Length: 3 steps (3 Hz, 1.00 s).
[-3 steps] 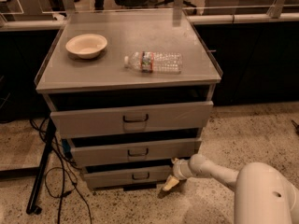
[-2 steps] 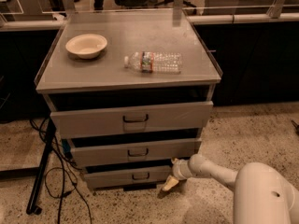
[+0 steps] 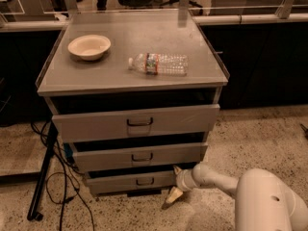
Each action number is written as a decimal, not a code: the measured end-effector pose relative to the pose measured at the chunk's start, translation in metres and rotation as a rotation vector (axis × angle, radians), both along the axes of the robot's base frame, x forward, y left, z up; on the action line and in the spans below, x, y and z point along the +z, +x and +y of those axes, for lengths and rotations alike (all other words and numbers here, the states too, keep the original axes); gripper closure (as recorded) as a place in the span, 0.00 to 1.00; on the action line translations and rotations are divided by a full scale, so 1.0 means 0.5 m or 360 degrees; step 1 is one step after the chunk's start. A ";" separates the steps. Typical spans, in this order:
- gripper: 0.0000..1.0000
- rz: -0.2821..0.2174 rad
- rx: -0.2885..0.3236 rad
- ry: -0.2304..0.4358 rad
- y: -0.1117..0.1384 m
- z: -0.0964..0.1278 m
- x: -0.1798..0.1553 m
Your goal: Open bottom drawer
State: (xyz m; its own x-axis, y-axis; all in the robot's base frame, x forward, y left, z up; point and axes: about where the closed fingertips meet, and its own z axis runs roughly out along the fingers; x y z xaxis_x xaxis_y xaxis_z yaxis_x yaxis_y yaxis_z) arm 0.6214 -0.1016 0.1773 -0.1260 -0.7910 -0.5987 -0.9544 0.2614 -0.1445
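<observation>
The bottom drawer (image 3: 115, 182) is the lowest and narrowest grey front of the cabinet, with a small dark pull handle (image 3: 144, 181) at its centre. It stands out slightly, with a dark gap above it. My gripper (image 3: 174, 183) is at the drawer front's right end, low near the floor. Its fingers are spread open: one fingertip (image 3: 177, 169) is at the drawer's top right corner and the other (image 3: 172, 196) is below it near the floor. My white arm (image 3: 216, 179) reaches in from the lower right.
The middle drawer (image 3: 139, 157) and top drawer (image 3: 137, 123) are also pulled out a little. A bowl (image 3: 89, 46) and a lying plastic bottle (image 3: 159, 64) rest on the cabinet top. Black cables and a stand leg (image 3: 43, 177) lie on the floor at the left.
</observation>
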 end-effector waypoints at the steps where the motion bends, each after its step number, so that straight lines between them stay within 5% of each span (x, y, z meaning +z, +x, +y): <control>1: 0.00 0.0030 -0.0013 -0.0006 -0.037 -0.002 -0.029; 3: 0.42 0.0030 -0.0013 -0.0006 -0.038 -0.001 -0.030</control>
